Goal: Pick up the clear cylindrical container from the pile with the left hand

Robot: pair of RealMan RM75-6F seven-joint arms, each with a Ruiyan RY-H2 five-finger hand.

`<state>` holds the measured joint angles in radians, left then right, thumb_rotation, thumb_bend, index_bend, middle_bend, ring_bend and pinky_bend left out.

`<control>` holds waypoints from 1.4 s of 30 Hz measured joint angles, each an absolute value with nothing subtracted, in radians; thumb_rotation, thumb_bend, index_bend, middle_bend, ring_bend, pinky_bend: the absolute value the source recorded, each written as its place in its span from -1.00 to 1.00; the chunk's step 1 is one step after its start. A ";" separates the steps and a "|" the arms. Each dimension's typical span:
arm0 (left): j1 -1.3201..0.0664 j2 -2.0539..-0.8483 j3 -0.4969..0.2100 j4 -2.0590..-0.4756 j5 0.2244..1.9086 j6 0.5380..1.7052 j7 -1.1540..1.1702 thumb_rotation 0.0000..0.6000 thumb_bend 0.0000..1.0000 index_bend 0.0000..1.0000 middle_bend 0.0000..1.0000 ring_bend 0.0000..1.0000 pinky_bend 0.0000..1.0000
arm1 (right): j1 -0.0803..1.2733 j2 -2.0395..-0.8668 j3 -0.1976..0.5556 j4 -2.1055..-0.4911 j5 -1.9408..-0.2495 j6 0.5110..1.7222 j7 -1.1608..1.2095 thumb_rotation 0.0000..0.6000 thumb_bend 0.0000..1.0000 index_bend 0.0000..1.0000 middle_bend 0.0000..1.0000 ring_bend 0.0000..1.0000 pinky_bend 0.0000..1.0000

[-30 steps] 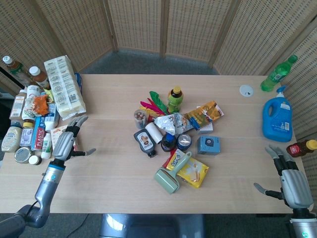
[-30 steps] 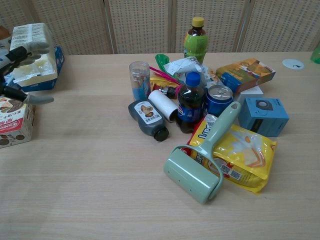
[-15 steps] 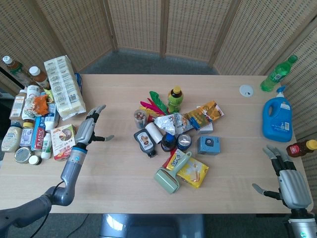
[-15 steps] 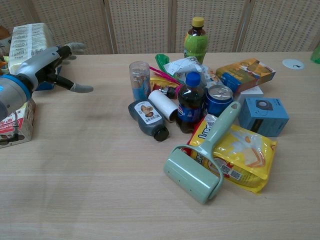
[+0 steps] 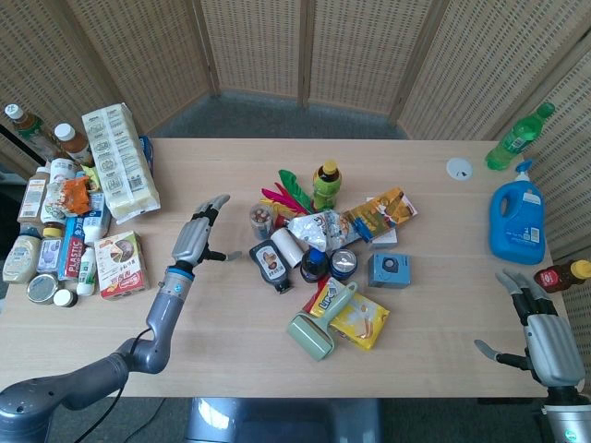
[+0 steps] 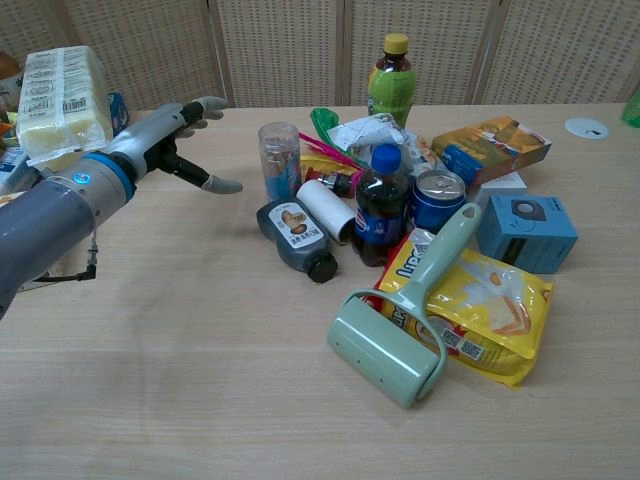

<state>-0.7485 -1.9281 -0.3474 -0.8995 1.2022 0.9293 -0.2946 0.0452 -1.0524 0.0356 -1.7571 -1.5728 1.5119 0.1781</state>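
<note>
The clear cylindrical container (image 5: 260,221) (image 6: 279,160) stands upright at the left edge of the pile, with coloured bits inside. My left hand (image 5: 198,238) (image 6: 172,138) hovers open just left of it, fingers spread and thumb pointing toward it, a short gap between them. It holds nothing. My right hand (image 5: 543,340) is open at the table's near right corner, far from the pile, and shows only in the head view.
Beside the container lie a dark squeeze bottle (image 6: 295,236), a white roll (image 6: 327,211) and a cola bottle (image 6: 379,205). A green lint roller (image 6: 400,320) lies on a yellow bag. Boxes and jars (image 5: 65,221) crowd the left edge; a blue detergent jug (image 5: 519,218) lies at right.
My left hand has swept from the table's left side rightward toward the clear container, staying open. The right hand has barely moved.
</note>
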 measured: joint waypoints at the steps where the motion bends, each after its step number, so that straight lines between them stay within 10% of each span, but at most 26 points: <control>1: -0.756 -1.938 -0.351 -0.887 1.199 0.925 -0.294 1.00 -1.00 -1.00 -1.00 -1.00 -1.00 | 0.046 -1.053 0.036 -1.755 -1.570 1.509 0.180 1.00 -1.00 -1.00 -1.00 -1.00 -1.00; 13: -0.876 -2.073 -0.393 -0.672 1.173 0.852 -0.341 1.00 -1.00 -0.98 -1.00 -1.00 -1.00 | 0.064 -1.060 0.048 -1.732 -1.528 1.468 0.197 1.00 -1.00 -1.00 -1.00 -1.00 -1.00; 16: -0.908 -2.107 -0.403 -0.613 1.174 0.846 -0.364 1.00 -1.00 -0.66 -0.91 -0.96 -0.87 | 0.068 -1.062 0.048 -1.731 -1.523 1.460 0.196 1.00 -1.00 -1.00 -1.00 -1.00 -1.00; 25: -0.991 -2.234 -0.449 -0.419 1.140 0.850 -0.335 1.00 -0.90 0.56 0.24 0.09 0.06 | 0.071 -1.056 0.047 -1.732 -1.519 1.451 0.220 1.00 -1.00 -1.00 -1.00 -1.00 -1.00; 42: -0.928 -2.085 -0.458 -0.645 1.173 1.081 -0.307 1.00 -0.85 0.62 0.29 0.13 0.03 | 0.060 -1.041 0.037 -1.750 -1.560 1.485 0.232 1.00 -1.00 -1.00 -1.00 -1.00 -1.00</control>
